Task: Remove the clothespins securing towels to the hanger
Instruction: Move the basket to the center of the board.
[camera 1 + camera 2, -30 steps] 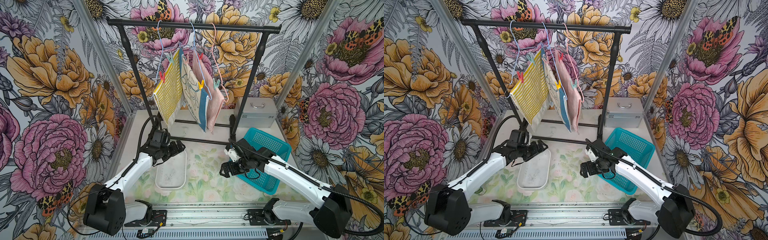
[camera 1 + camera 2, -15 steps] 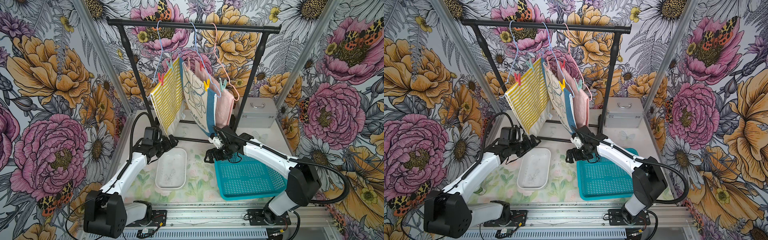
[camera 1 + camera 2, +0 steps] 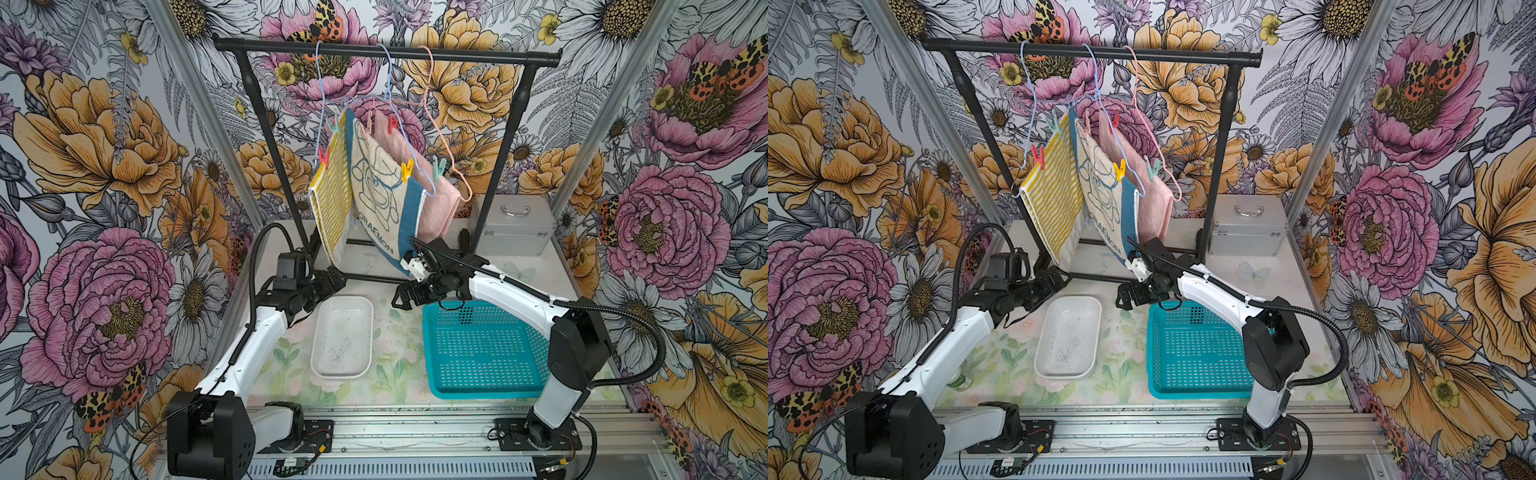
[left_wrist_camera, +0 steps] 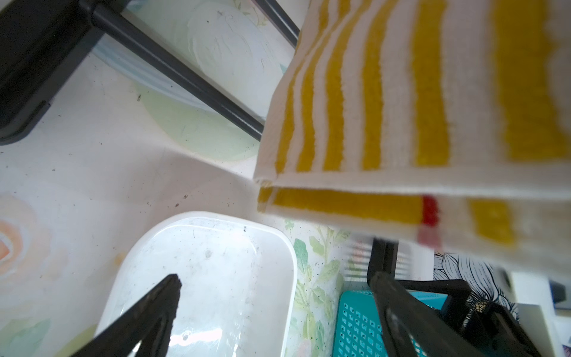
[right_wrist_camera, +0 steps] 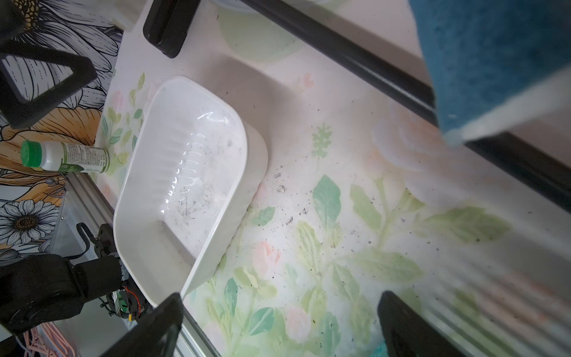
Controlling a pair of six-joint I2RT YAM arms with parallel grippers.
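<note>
Clothespins (image 3: 407,170), all six, pin the towels (image 3: 376,187) to hangers (image 3: 319,75) up on the rack (image 3: 457,56). Left gripper (image 3: 332,279) and right gripper (image 3: 404,297) hang low beneath the hems, jaws wide, empty. Approach stage, likely: next, climb to a clip and squeeze.

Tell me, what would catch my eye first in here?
Probably the three towels, clipped with coloured clothespins to hangers on the black rack at the back. Below them the robot's left gripper and right gripper, both open, reach in near a white tray and a teal basket.
</note>
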